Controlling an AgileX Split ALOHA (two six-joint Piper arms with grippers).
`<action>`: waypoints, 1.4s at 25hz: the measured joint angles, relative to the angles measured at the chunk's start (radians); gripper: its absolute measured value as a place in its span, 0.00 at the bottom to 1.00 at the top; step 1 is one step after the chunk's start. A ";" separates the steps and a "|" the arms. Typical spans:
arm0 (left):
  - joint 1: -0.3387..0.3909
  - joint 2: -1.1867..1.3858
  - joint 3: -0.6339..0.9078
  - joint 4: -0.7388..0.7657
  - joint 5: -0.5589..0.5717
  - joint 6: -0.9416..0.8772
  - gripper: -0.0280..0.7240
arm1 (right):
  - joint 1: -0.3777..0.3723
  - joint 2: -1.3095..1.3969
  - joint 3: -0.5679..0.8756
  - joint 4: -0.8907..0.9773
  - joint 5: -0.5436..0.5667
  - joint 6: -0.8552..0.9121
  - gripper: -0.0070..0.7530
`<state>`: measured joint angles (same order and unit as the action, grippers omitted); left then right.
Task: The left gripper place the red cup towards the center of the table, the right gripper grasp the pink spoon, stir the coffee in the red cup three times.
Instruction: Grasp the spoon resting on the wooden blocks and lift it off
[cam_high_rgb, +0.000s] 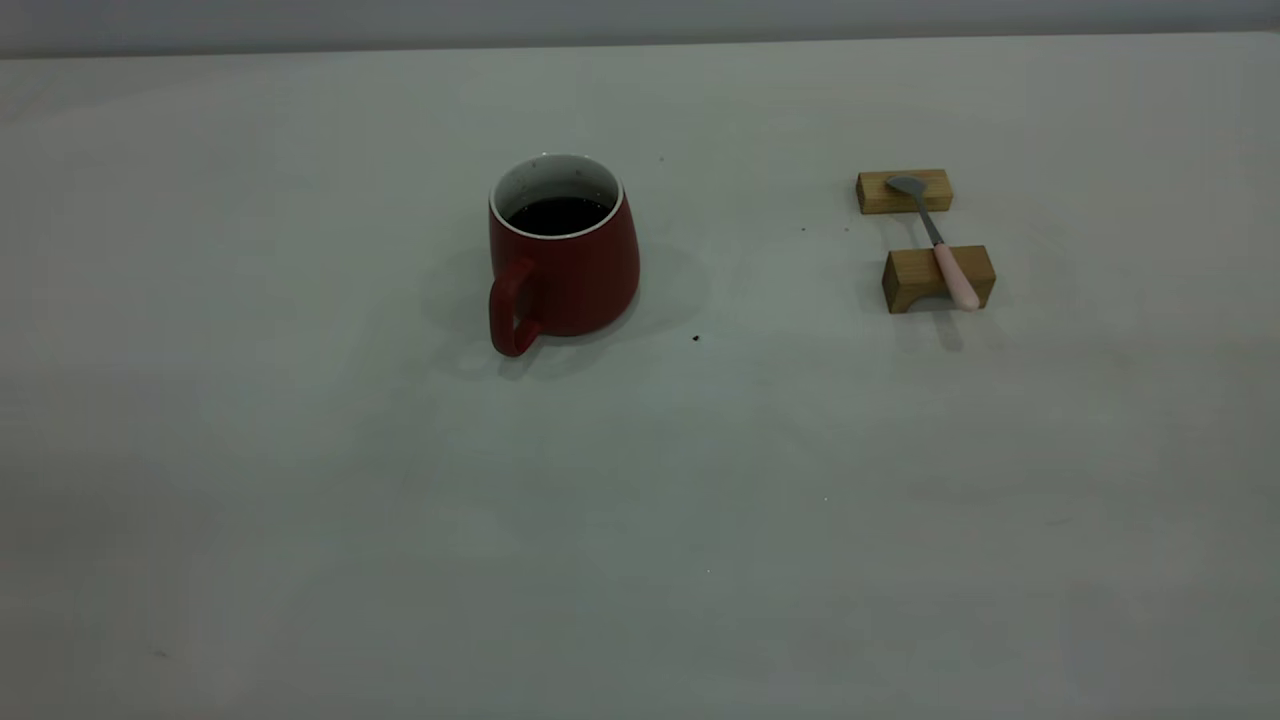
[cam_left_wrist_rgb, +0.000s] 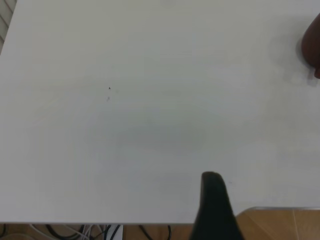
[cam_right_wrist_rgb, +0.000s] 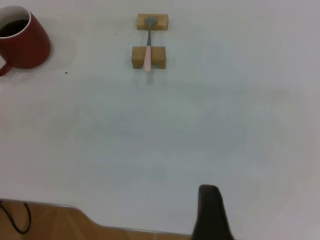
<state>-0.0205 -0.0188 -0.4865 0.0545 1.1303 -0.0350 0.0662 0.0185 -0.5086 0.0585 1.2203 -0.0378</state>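
Red cup: stood upright just left of frame centre in the exterior view, handle toward the lower left.
Coffee: dark, filled the cup partway.
Table: pale grey.
Pink spoon: right of frame, lay across two wooden blocks, bowl on the farther block.
Left gripper: one dark finger showed; open or clenched, cannot tell.
Right gripper: likewise, cannot tell.

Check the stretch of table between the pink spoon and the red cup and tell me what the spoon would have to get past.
Nothing visible. The pink spoon lies across two wooden blocks at the right. Between it and the red cup the table carries only tiny dark specks. The cup's mouth is open, coffee showing.
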 joint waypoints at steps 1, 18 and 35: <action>0.000 0.000 0.000 0.000 0.000 0.000 0.83 | 0.000 0.000 0.000 0.000 0.000 0.000 0.79; 0.000 0.000 0.000 0.000 0.000 0.000 0.83 | 0.000 0.082 -0.044 0.111 -0.082 -0.002 0.79; 0.000 0.000 0.000 0.002 0.000 0.000 0.83 | 0.000 1.148 -0.278 0.044 -0.402 -0.107 0.79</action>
<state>-0.0205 -0.0188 -0.4865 0.0565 1.1303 -0.0353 0.0662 1.1665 -0.7864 0.1026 0.8187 -0.1451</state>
